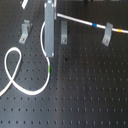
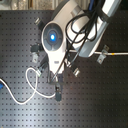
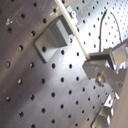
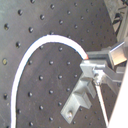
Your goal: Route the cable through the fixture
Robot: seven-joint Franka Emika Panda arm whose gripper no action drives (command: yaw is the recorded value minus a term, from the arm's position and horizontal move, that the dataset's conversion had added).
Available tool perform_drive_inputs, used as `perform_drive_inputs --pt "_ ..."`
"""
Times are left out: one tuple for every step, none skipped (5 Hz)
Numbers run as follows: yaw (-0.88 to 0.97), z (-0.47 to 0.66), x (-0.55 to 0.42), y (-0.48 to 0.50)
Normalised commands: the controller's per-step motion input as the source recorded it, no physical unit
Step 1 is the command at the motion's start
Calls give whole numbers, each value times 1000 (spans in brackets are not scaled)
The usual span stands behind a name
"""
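Note:
The cable (image 1: pixel 80 21) is a thin white cord with blue and yellow bands. In the first exterior view it runs from the right edge, past the right clip (image 1: pixel 106 35) and above the middle clip (image 1: pixel 64 33), to my gripper (image 1: pixel 50 52). Below the fingers it carries a green band and loops wide on the first exterior view's left (image 1: pixel 15 75). My gripper looks shut on the cable, just beside the middle clip. In the first wrist view the cable (image 3: pixel 69 24) passes over a clip (image 3: pixel 50 41) towards the fingertips (image 3: pixel 95 67). In the second wrist view its loop (image 4: pixel 30 55) curves into the gripper (image 4: pixel 90 64).
A third grey clip (image 1: pixel 25 31) stands at the first exterior view's left on the black perforated board (image 1: pixel 85 95). In the second exterior view the arm (image 2: pixel 57 40) hides much of the board. The cable loop (image 2: pixel 27 87) lies on the second exterior view's left.

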Motion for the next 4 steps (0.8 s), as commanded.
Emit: perform_drive_inputs --pt "391 422 276 382" --pt "354 99 161 314" --pt "0 0 2 15" --pt "0 73 -27 6"
